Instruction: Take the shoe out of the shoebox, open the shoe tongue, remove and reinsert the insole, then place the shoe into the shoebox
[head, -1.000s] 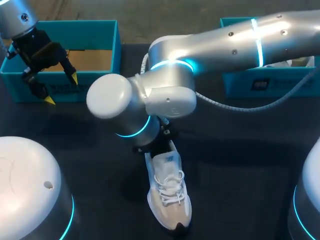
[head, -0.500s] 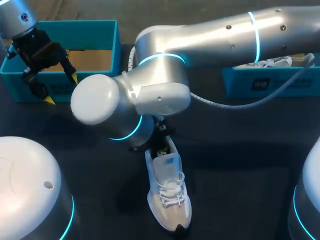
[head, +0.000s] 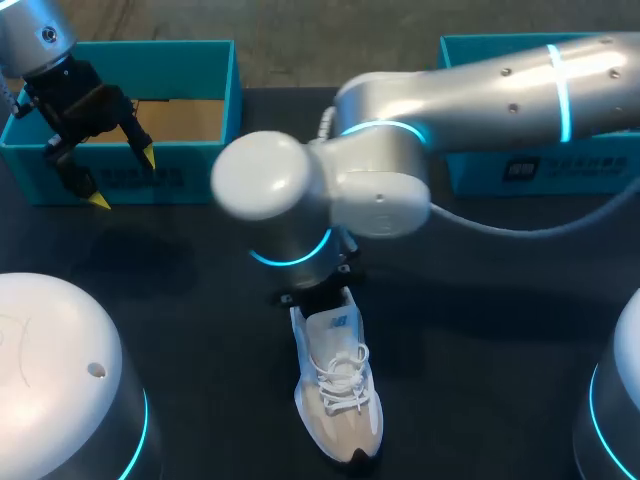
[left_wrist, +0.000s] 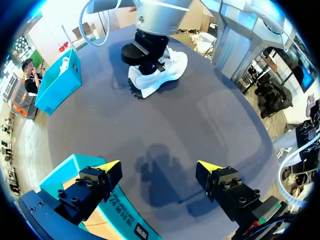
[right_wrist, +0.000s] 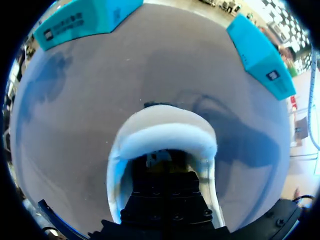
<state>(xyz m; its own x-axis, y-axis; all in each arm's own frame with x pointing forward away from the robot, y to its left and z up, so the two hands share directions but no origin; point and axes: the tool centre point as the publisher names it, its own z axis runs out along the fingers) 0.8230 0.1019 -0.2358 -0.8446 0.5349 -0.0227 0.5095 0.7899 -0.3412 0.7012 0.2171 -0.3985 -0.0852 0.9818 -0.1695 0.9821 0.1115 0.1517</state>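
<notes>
Black against the pale lining, the right claw (right_wrist: 161, 159) sat down inside the heel opening of the shoe (right_wrist: 165, 132), its body filling the opening; whether it was clenched on anything or released could not be told, since the collar hid its end. That placement read as a push to reseat the insole, which did not show in any view. The shoe (head: 338, 390) stood on its sole on the dark tabletop (head: 480, 300), laces up, heel under the claw and toe pointing back toward the robot, so the task's thing lay around the claw rather than beside it. The right arm (head: 480, 80) came in from its own side and bent over the middle to get there. Well apart, the left claw (head: 122, 178) hung released and empty at the front wall of the teal shoebox (head: 215, 90), likely parked clear of the work; from its wrist the shoe (left_wrist: 160, 70) lay far ahead of it across bare tabletop. A second shoebox (head: 500, 170) stood on the other side, so the shoe lay out of both and between them.
</notes>
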